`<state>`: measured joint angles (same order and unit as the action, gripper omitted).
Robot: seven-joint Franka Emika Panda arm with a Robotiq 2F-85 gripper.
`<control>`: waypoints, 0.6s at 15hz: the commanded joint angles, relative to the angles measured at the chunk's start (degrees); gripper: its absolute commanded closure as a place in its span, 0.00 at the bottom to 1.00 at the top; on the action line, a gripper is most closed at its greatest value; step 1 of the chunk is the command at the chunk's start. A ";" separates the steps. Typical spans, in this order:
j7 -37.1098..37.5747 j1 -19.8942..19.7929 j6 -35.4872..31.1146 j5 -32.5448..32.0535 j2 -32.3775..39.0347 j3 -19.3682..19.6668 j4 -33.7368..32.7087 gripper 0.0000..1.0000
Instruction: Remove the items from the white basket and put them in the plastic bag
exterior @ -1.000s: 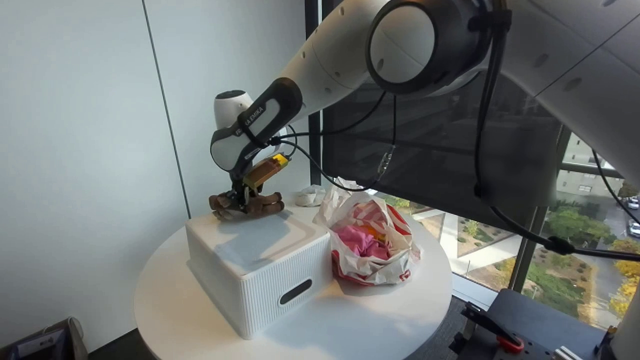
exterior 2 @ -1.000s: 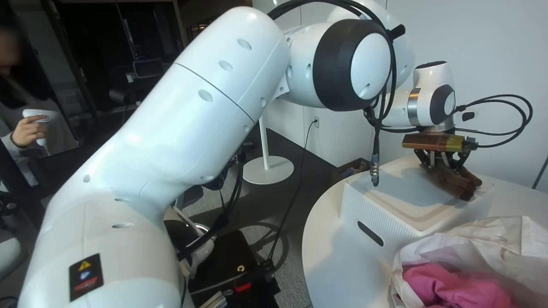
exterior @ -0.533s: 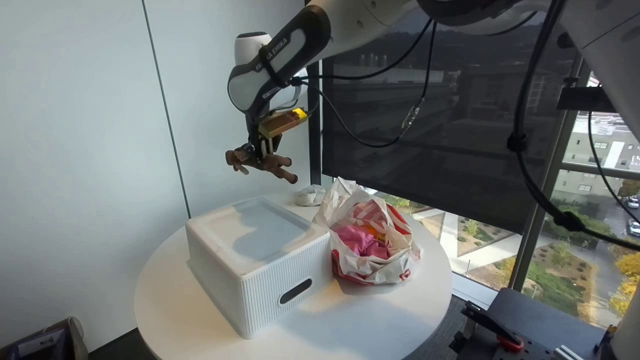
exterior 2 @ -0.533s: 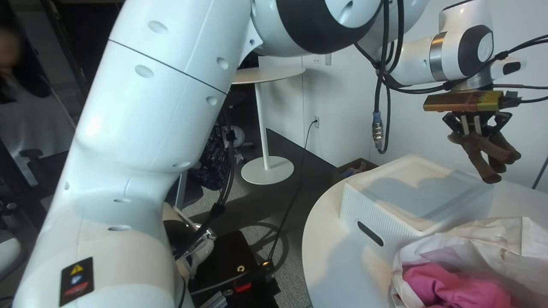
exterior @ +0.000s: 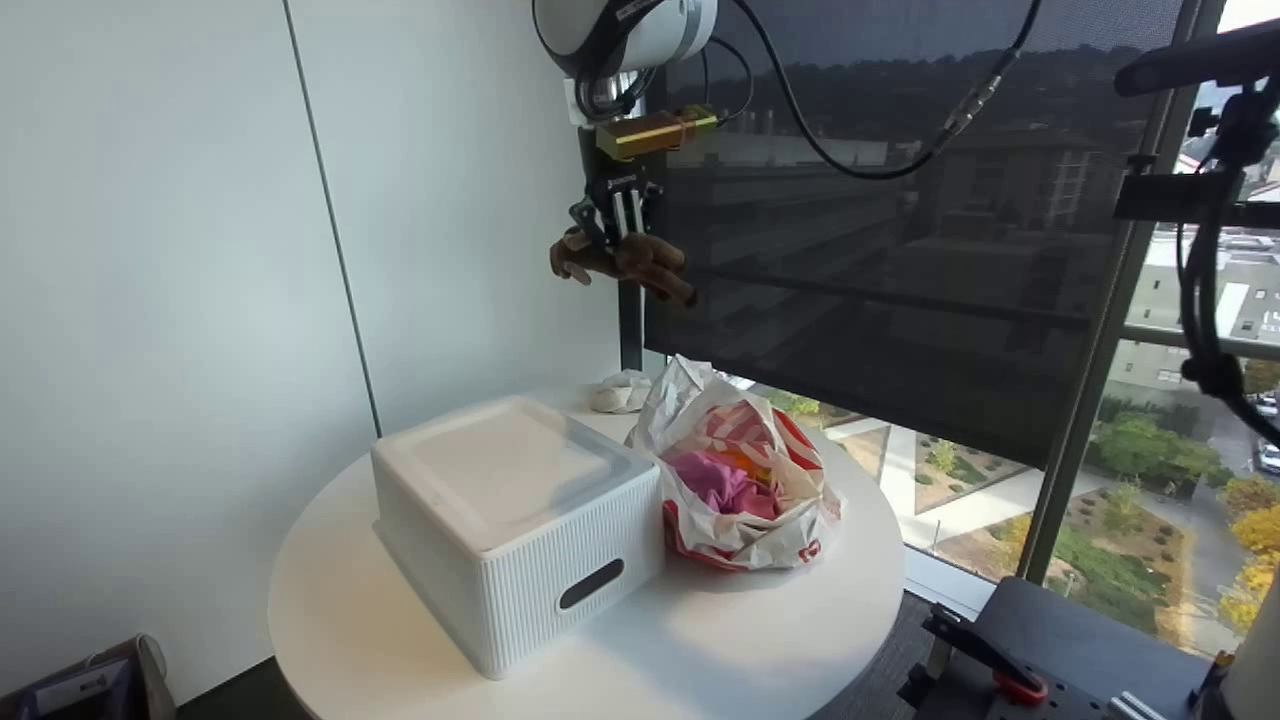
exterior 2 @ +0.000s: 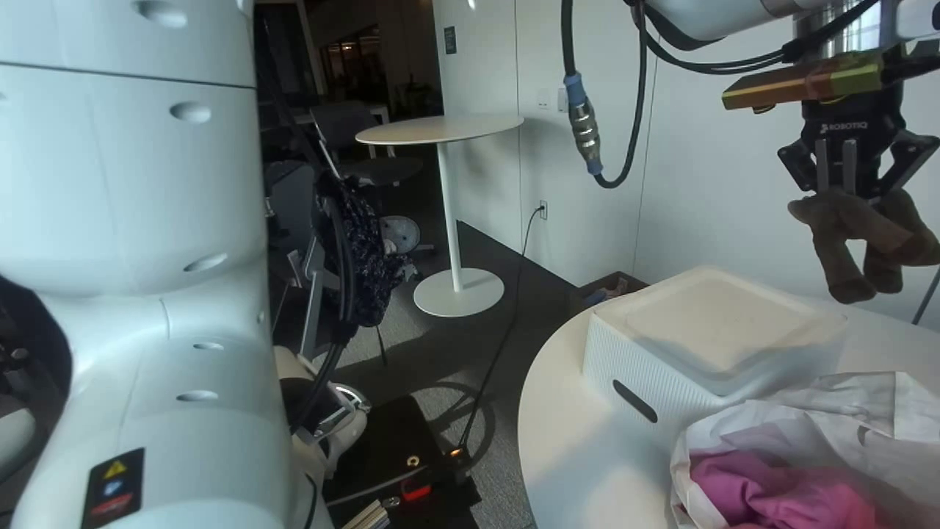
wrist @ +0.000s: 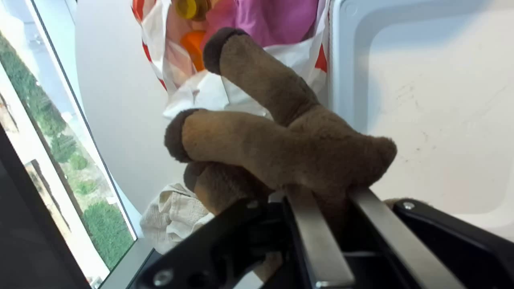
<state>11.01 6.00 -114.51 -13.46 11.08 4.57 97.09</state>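
Note:
My gripper (exterior: pixel 628 232) is shut on a brown plush toy (exterior: pixel 655 262) and holds it high above the table. The toy's dark-tipped legs hang toward the bag side; they also show in the wrist view (wrist: pixel 249 136), where the gripper fingers (wrist: pixel 323 192) pinch its body. The white basket (exterior: pixel 430 540) stands on the table below, its top a shallow pale recess with nothing seen on it. The plastic bag (exterior: pixel 735 550), white and red, stands open beside the basket. Inside it are a pink cloth (wrist: pixel 277 20) and an orange item (wrist: pixel 193 45). The bag's bottom is hidden.
The round white table (exterior: pixel 340 600) carries the basket and bag. A crumpled white cloth (exterior: pixel 620 392) lies behind the bag; it also shows in the wrist view (wrist: pixel 172 212). A window with a dark blind (exterior: pixel 850 300) is behind the table. A cable (exterior 2: pixel 617 176) hangs from the arm.
The gripper has lifted the plush toy from the basket's top and carried it up and sideways toward the bag. The basket and bag have not moved.

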 commanded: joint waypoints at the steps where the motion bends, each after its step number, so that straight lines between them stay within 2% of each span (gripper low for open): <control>1: 2.61 -2.24 9.97 2.17 -12.54 -1.06 10.30 0.97; 3: 2.13 -3.57 16.93 3.95 -17.84 -1.17 15.18 0.97; 5: 0.79 -4.84 21.48 6.77 -19.79 -0.94 18.84 0.97; 7: 0.02 -5.92 21.45 9.40 -19.31 -0.53 22.40 0.97; 9: 0.58 -6.77 18.19 10.44 -16.80 -0.57 25.82 0.97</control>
<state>12.08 0.85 -92.89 -5.52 -7.34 4.42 117.99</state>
